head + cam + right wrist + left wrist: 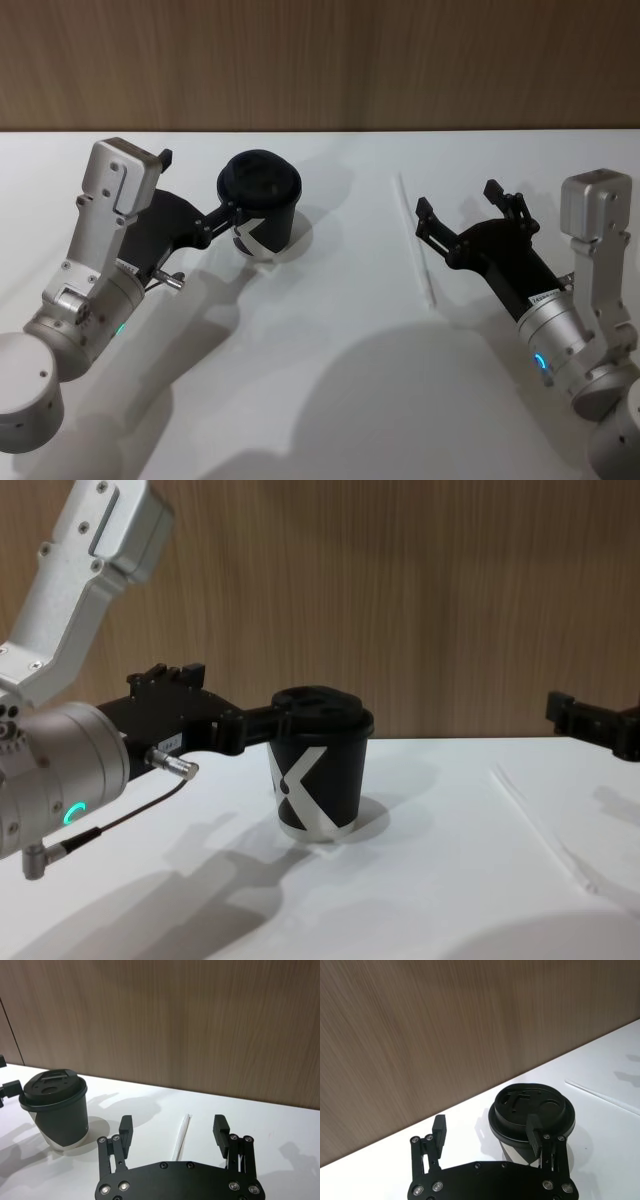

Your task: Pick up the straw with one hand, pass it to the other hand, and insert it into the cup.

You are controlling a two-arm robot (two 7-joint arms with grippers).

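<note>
The black cup (pixel 262 200) with its domed lid stands upright on the white table, left of centre; its white logo shows in the chest view (pixel 318 772). My left gripper (pixel 200 185) is open just left of the cup, one fingertip (pixel 534 1132) close against its side, the cup outside the jaws. The white straw (pixel 416 240) lies flat on the table right of centre. My right gripper (pixel 456 198) hovers open just right of the straw; in the right wrist view the straw (pixel 182 1135) lies below the gap between the fingers (pixel 173 1127).
A wood-panelled wall (pixel 320 60) runs along the table's far edge (pixel 350 135). A thin dark cable with a metal plug (pixel 175 765) hangs from my left wrist. Bare table lies between cup and straw and in front of both.
</note>
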